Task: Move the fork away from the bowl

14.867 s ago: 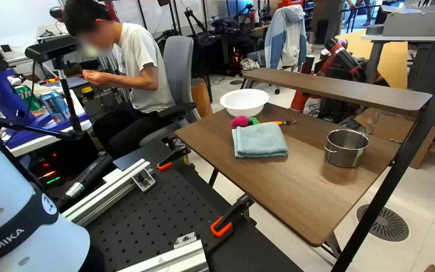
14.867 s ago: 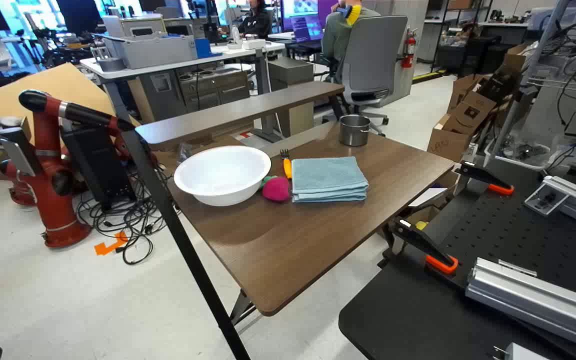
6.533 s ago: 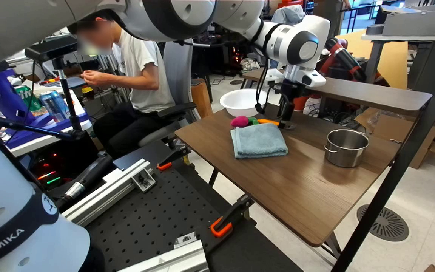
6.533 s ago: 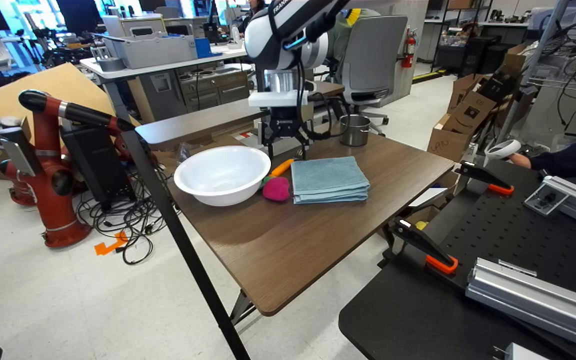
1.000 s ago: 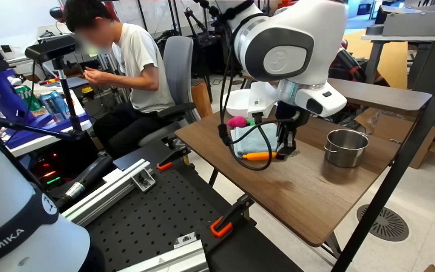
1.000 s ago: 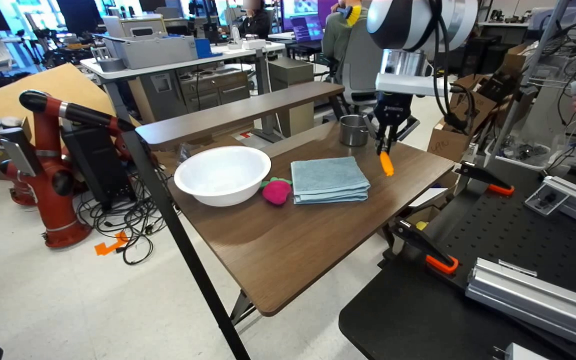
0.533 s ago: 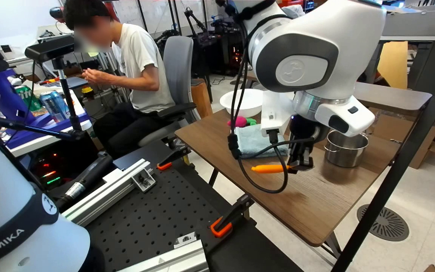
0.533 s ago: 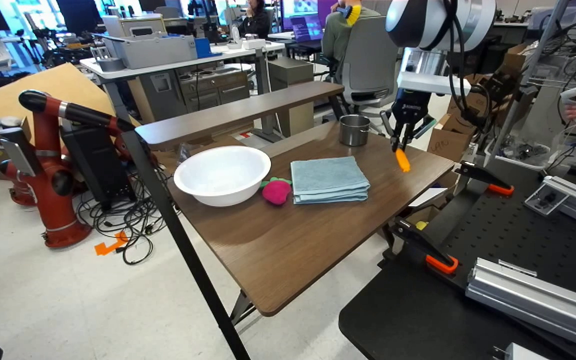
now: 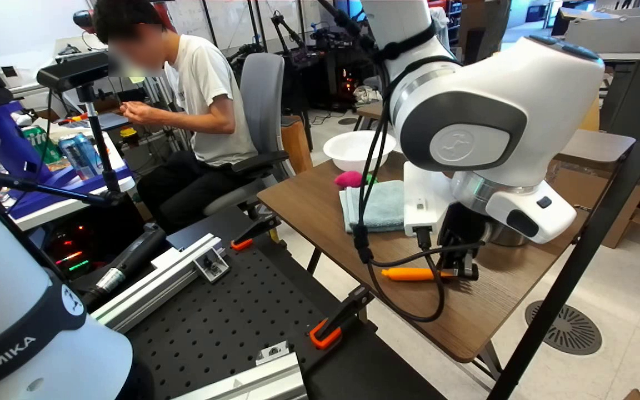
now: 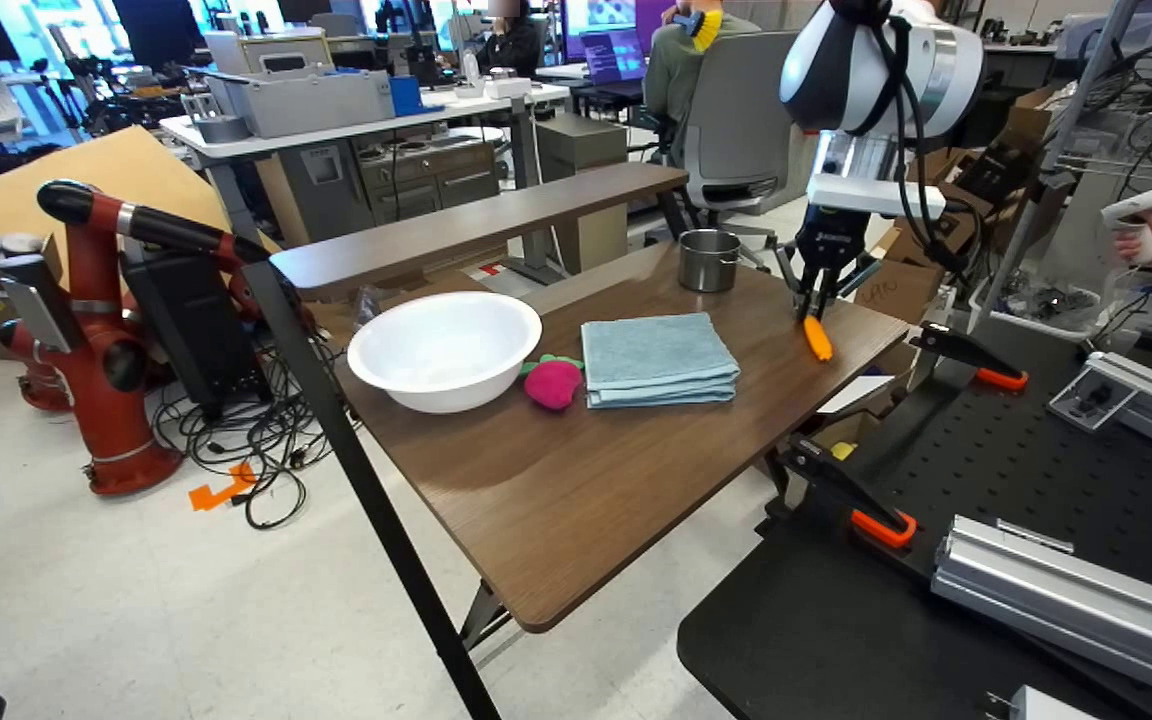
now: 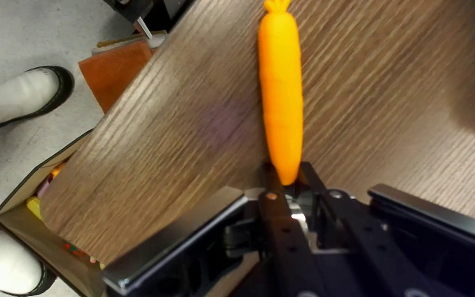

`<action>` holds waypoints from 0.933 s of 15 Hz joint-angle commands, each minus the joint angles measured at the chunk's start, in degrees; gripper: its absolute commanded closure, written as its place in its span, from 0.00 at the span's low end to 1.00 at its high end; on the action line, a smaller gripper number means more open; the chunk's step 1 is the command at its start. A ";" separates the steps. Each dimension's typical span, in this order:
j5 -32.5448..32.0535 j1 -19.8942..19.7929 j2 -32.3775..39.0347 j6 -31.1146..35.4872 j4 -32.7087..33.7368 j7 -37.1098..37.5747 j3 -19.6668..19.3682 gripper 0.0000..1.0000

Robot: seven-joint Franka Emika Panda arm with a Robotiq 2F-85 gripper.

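The fork (image 11: pixel 281 82) has an orange, carrot-shaped handle. My gripper (image 11: pixel 287 169) is shut on its narrow end, with the handle sticking out ahead of the fingers; the tines are hidden by the jaws. In an exterior view the fork (image 10: pixel 818 340) hangs low near the table's edge, beyond the cloth from the bowl. Whether it touches the tabletop I cannot tell. The white bowl (image 10: pixel 446 345) stands at the far side of the table in both exterior views, well apart from fork and gripper.
Between bowl and fork lie a pink toy (image 10: pixel 553 385) with green leaves and a folded teal cloth (image 10: pixel 658 360). A silver pot (image 10: pixel 708 260) stands close behind the gripper. A raised shelf (image 10: pixel 486 225) runs along the back; clamps (image 10: pixel 841 485) sit by the near edge.
Earlier the fork lay beside the bowl and the cloth; now it is in my gripper. Over the last second gripper and fork moved further from the bowl and came down closer to the table.
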 commanded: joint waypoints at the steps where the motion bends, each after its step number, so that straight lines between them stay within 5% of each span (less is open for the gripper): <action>1: 1.91 -1.75 2.35 -2.70 3.60 -1.68 1.02 0.86; 2: 1.43 -1.62 1.92 -3.03 3.68 -1.85 0.77 0.60; 5: 1.53 -1.91 2.27 -3.48 4.71 -1.92 0.87 0.45; 11: 1.16 -1.52 0.82 -5.62 4.82 -1.92 0.97 0.01; 14: 0.96 -1.29 -2.57 -7.47 2.68 -3.28 0.99 0.00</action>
